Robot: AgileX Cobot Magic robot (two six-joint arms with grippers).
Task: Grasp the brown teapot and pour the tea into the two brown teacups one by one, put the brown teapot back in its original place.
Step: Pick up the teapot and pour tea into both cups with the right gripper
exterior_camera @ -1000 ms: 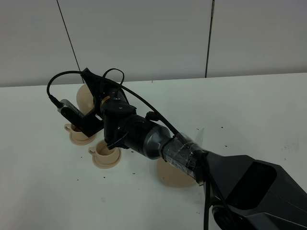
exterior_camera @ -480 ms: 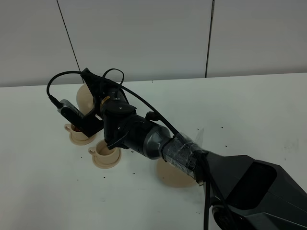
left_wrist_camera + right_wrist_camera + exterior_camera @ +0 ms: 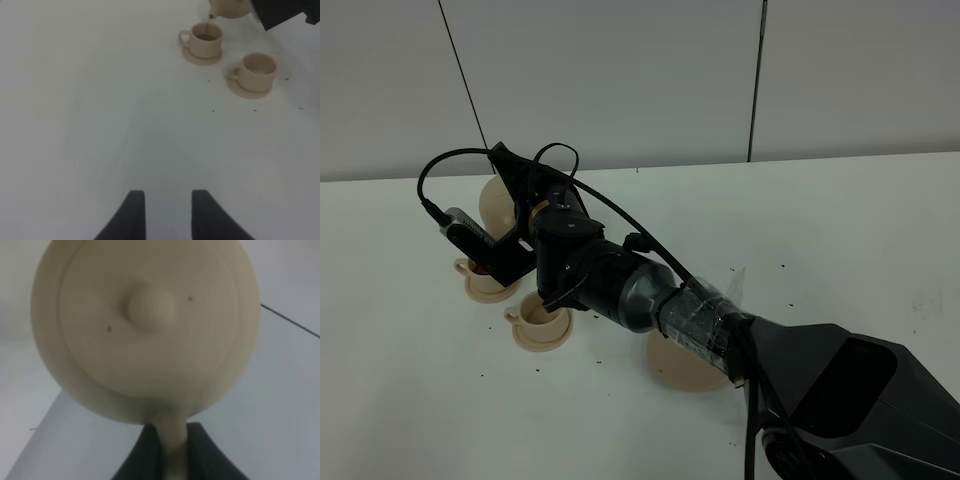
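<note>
Tipping forward in mid-air, the brown teapot (image 3: 145, 325) has its spout right over the farther teacup (image 3: 202, 39), and in the left wrist view you can see a thin brown stream running from the spout into dark tea in that cup. The right hand (image 3: 172, 450) is pressed together on the teapot's loop handle (image 3: 171, 432), with a dark finger on either side of it and the knobbed lid facing the wrist camera. The nearer teacup (image 3: 259, 70) sits just beside the first one on its own small saucer (image 3: 248, 90), not touching it, and its inside looks pale. The wide plain saucer (image 3: 685, 372) lies on the white worktop (image 3: 840, 220) nearer the robot, partly hidden under the right arm and well apart from the teapot. The left hand (image 3: 167, 197) hangs over bare worktop, well away from the cups, its fingers spread with nothing between them. Little dark specks are scattered around the cups.
</note>
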